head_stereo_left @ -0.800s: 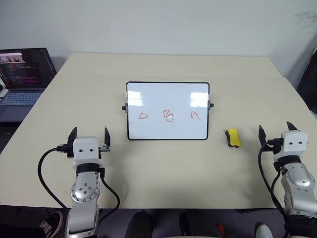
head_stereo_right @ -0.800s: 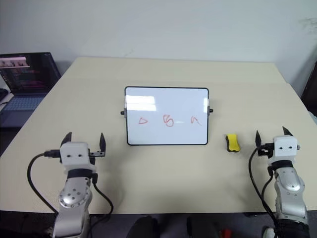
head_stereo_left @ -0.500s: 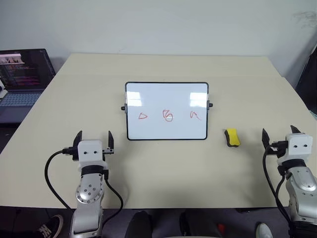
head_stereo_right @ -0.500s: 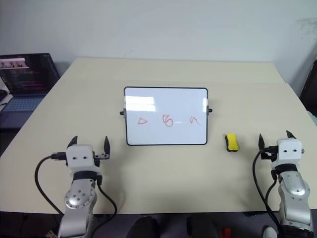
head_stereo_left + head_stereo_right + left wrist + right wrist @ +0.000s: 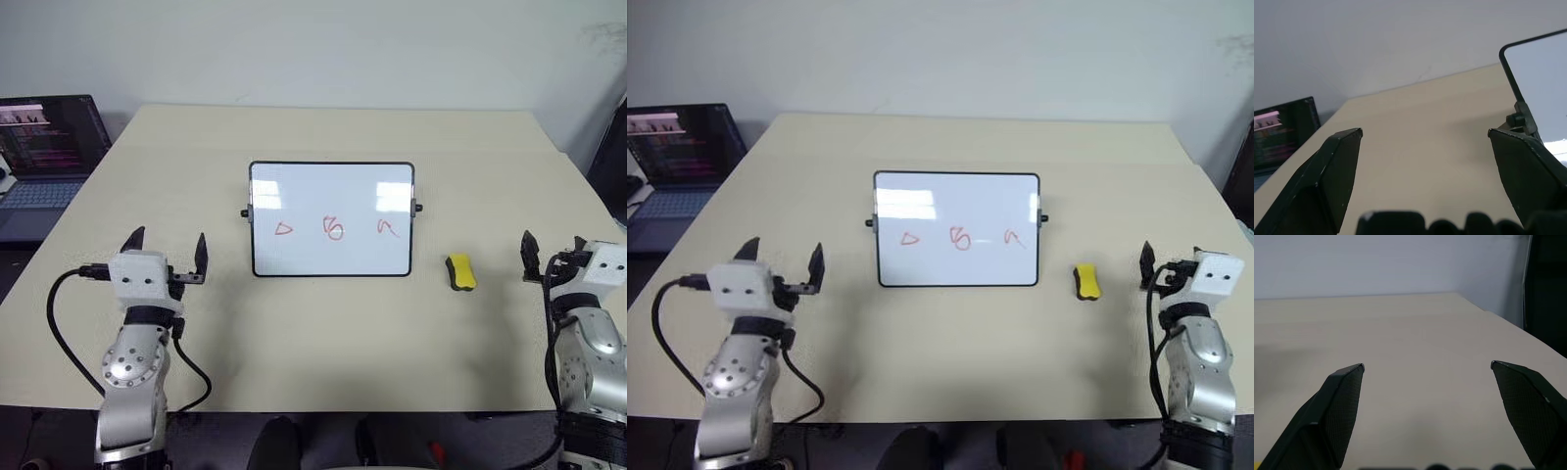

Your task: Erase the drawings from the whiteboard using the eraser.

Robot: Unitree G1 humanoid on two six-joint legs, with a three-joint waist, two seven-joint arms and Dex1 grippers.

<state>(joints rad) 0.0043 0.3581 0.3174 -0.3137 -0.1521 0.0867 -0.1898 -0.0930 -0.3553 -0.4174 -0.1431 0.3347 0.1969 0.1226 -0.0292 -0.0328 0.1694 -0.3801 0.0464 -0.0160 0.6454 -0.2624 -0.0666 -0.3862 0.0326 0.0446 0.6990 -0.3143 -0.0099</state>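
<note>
We find the small oblong yellow eraser [image 5: 460, 272] on the beige table [image 5: 323, 343], just off the right edge of the black-framed white whiteboard [image 5: 331, 218], its long axis running toward the table's far edge. Our right gripper [image 5: 554, 255], spread wide and empty, is nearer; the eraser lies to its left. Our left gripper [image 5: 165, 254] is likewise spread and empty. The red marker drawings [image 5: 334, 228] remain. The left wrist view catches the whiteboard's knob [image 5: 1518, 119] close up.

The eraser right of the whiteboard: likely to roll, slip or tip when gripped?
The eraser is a low oblong block lying flat on the table, so it probably won't roll or tip. It looks small and likely light, so a push might slide it.
</note>
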